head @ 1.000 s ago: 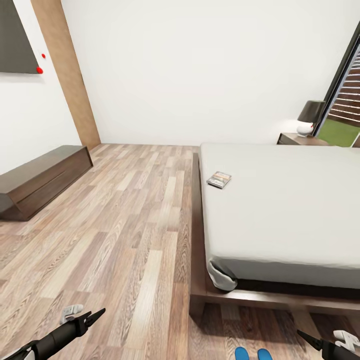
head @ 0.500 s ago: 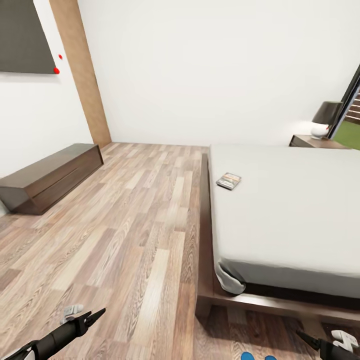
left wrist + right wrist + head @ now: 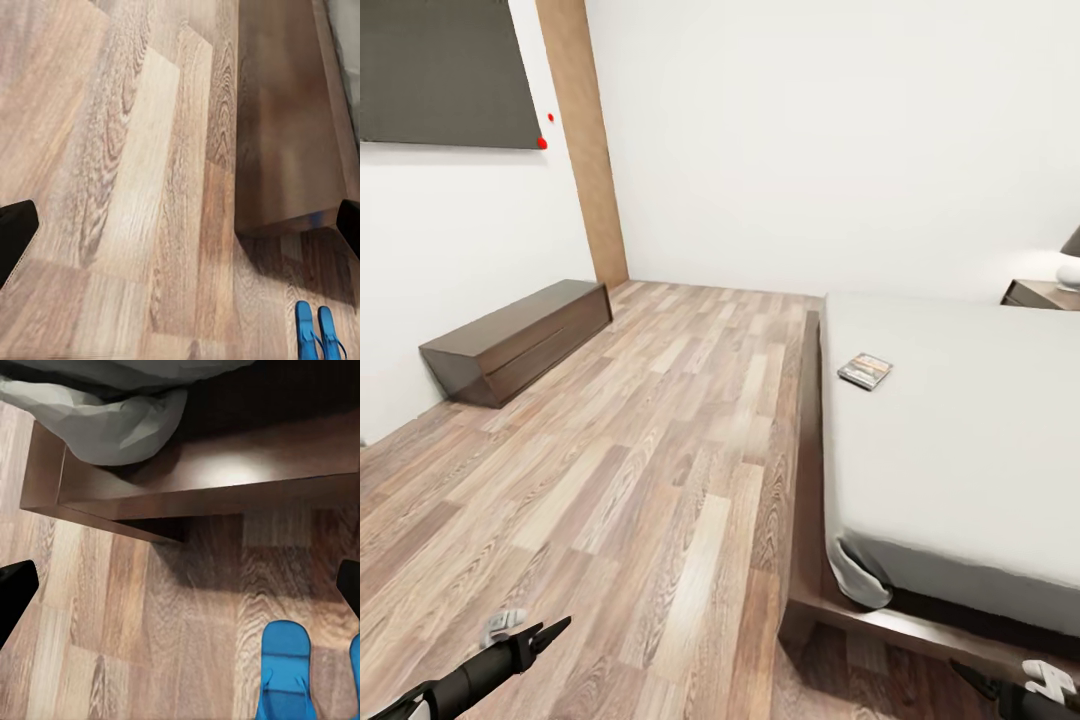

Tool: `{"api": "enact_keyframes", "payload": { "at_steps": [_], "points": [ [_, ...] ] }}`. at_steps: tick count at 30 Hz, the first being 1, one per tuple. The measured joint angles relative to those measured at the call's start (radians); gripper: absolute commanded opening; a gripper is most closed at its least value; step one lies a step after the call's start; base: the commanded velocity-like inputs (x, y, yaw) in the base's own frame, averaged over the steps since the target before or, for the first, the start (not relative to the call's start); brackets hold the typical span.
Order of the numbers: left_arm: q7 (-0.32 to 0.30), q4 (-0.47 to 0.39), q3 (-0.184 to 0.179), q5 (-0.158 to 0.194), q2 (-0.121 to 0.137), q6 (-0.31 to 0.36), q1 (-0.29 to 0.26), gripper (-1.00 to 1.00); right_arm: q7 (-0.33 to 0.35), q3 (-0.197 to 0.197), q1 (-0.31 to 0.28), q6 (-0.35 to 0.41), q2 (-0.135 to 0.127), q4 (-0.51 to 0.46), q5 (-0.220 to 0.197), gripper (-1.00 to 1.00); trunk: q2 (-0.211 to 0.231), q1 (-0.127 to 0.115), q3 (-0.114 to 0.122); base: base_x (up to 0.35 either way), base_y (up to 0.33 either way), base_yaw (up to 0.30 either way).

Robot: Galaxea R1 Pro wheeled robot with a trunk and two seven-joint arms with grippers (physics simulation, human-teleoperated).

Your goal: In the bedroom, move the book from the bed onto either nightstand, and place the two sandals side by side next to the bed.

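The book [image 3: 865,371] lies flat on the pale grey mattress of the bed [image 3: 960,420], close to its left edge. A nightstand [image 3: 1044,293] stands beyond the bed at the far right. Two blue sandals [image 3: 319,334] lie side by side on the floor by the bed's foot corner; the right wrist view shows both sandals cut by the frame edge. My left gripper [image 3: 548,632] hangs low over the floor, open and empty, fingertips [image 3: 16,236] far apart. The right gripper [image 3: 972,678] is open too, above the sandals.
A long dark low bench [image 3: 520,338] stands against the left wall under a dark panel [image 3: 445,75]. A wooden pillar [image 3: 588,140] marks the corner. Wood-plank floor [image 3: 660,450] stretches between bench and bed frame [image 3: 810,430]. A white lamp base [image 3: 1071,270] sits on the nightstand.
The whole head view has shifted: bed, book and bench slid rightward in it and the window and sandals left the picture, so the camera moved. Both arms hold the same pose.
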Motion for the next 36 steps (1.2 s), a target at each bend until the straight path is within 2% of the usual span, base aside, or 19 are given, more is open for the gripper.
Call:
{"api": "enact_keyframes", "payload": {
  "at_steps": [10, 24, 36],
  "points": [
    [-0.001, 0.0, 0.0, 0.0, 0.001, 0.0, 0.0, 1.0, 0.0, 0.0, 0.001, 0.0, 0.0, 0.0, 0.0, 1.0, 0.0, 0.0, 0.0, 0.0, 0.008, 0.046],
    [-0.002, 0.0, 0.0, 0.0, 0.001, 0.001, 0.0, 1.0, 0.0, 0.0, 0.0, 0.0, 0.0, 0.0, 0.0, 1.0, 0.0, 0.0, 0.0, 0.0, 0.171, 0.017],
    [0.0, 0.0, 0.0, 0.0, 0.001, 0.0, 0.0, 1.0, 0.001, 0.0, 0.0, 0.0, 0.0, 0.0, 0.0, 1.0, 0.0, 0.0, 0.0, 0.0, 0.009, 0.252]
  ]
}}
